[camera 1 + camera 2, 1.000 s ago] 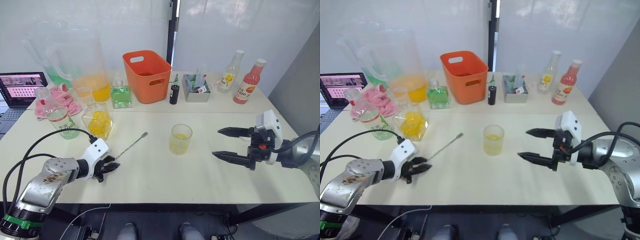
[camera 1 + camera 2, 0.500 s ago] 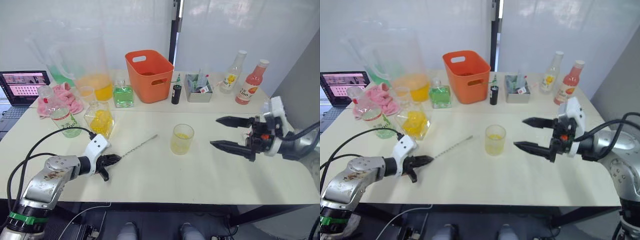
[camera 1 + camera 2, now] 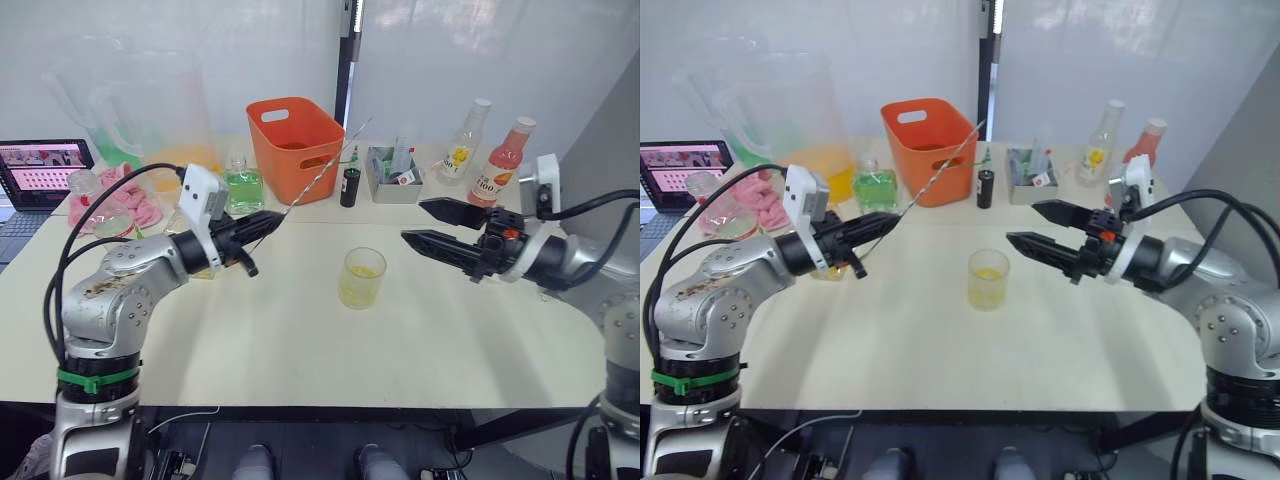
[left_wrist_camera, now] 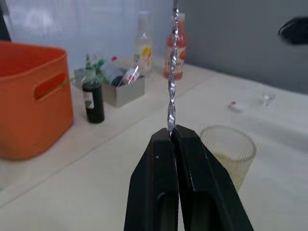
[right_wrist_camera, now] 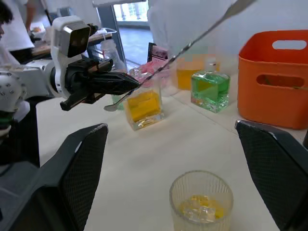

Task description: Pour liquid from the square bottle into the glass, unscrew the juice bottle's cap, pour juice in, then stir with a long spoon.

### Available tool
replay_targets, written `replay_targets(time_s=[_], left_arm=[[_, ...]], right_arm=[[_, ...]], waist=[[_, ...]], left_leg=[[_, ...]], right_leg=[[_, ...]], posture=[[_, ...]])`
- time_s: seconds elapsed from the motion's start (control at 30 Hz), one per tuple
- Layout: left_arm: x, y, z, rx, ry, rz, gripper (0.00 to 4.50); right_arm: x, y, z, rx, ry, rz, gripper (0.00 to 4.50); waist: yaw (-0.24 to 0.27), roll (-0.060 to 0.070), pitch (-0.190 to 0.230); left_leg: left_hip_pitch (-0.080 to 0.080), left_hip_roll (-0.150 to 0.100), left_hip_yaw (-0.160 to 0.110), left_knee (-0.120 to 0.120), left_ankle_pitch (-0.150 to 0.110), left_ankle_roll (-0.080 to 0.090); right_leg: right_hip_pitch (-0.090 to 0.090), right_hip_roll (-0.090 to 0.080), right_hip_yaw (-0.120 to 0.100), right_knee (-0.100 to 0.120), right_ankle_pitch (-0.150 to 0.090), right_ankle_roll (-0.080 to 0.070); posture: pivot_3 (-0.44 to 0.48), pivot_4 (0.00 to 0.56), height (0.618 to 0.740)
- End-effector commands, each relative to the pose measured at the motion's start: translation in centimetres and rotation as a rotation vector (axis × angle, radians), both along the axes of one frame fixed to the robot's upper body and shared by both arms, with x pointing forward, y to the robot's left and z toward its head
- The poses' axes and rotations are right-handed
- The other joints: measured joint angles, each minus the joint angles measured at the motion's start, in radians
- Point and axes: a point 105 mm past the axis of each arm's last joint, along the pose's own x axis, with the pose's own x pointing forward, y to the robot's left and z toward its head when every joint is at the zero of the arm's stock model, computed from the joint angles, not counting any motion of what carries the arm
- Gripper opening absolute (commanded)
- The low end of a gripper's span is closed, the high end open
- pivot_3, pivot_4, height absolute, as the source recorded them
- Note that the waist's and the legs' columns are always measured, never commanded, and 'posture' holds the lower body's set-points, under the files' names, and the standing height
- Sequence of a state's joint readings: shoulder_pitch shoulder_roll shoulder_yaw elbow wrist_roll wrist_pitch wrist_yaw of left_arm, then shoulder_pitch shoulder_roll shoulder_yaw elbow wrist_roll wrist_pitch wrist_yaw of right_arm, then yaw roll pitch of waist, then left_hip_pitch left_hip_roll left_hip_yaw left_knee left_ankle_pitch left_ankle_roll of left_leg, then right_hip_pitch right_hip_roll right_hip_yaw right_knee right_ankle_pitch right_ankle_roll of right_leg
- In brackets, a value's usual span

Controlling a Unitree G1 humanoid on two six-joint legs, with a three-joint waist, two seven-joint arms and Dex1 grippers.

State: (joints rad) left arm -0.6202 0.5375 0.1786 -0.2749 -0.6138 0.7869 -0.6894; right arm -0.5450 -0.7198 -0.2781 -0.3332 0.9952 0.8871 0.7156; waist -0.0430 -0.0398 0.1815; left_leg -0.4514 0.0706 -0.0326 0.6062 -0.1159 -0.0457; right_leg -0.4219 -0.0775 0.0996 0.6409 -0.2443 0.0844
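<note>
Left eye view: my left gripper [image 3: 262,224] pinches the long spoon [image 3: 318,172], stem slanting toward one o'clock. The glass [image 3: 361,277] stands on the table at four o'clock from it; my right gripper [image 3: 418,224] hangs spread beside.

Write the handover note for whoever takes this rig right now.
Left gripper: shut on the long spoon, lifted clear of the table, stem slanting up toward the orange bin.
Right gripper: open, holding nothing, hovering beside the glass.
Glass: mid-table, yellowish liquid with ice in the bottom.
Juice bottle: far left by the pink cloth, uncapped.
Small white cap: on the table near the glass.
Left: bring the spoon into the glass and stir.
</note>
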Motion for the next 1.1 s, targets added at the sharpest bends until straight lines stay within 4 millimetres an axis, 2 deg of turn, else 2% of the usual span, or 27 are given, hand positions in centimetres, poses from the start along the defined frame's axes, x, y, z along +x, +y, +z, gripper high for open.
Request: replay_targets(time_s=[0.03,0.17,0.33,0.8,0.97,1.1], left_arm=[[-0.8,-1.6,2.1,-0.056,-0.093,-0.018,0.02],[-0.9,-3.4,2.5,-0.082,-0.123,-0.025,0.02],[-0.9,-4.3,1.8,-0.056,-0.113,-0.027,0.02],[-1.2,-5.0,0.7,-0.024,-0.087,-0.054,0.02],[-1.2,-5.2,0.6,-0.029,-0.081,-0.066,0.0],[-1.1,-5.3,0.2,-0.019,-0.077,-0.067,0.0]], right_arm=[[0.0,1.3,1.3,0.097,0.005,0.007,4.5],[1.5,2.6,1.5,0.236,0.084,-0.049,4.5],[2.9,3.1,1.7,0.336,0.154,-0.114,4.5],[5.1,4.5,3.6,0.466,0.19,-0.137,4.5],[5.3,5.5,3.8,0.496,0.211,-0.116,3.0],[5.7,5.9,4.1,0.55,0.231,-0.111,1.57]], waist=[[-0.001,0.0,0.0],[0.0,0.0,0.0],[0.002,0.0,0.0],[-0.002,0.0,0.0],[-0.001,0.0,0.0],[-0.001,0.001,0.0]], left_leg=[[0.0,0.0,0.0,0.0,0.0,0.0],[0.0,0.0,-0.001,0.0,0.0,0.0],[-0.001,0.0,-0.001,0.0,0.0,0.0],[-0.002,0.0,-0.001,0.0,0.0,0.0],[-0.002,0.0,-0.001,0.0,0.0,0.0],[-0.002,0.0,-0.001,0.0,0.0,0.0]], right_leg=[[0.0,0.0,0.0,0.0,0.0,0.0],[0.0,0.0,0.0,0.0,0.0,0.0],[0.0,0.0,0.0,0.0,0.001,-0.001],[-0.001,0.0,0.0,0.0,0.003,-0.004],[-0.001,0.0,0.0,0.0,0.003,-0.004],[-0.001,0.001,0.0,0.0,0.003,-0.004]], posture=[[0.0,0.15,0.725],[0.0,0.15,0.725],[0.0,0.15,0.725],[0.0,0.15,0.725],[0.0,0.15,0.725],[0.0,0.15,0.725]])
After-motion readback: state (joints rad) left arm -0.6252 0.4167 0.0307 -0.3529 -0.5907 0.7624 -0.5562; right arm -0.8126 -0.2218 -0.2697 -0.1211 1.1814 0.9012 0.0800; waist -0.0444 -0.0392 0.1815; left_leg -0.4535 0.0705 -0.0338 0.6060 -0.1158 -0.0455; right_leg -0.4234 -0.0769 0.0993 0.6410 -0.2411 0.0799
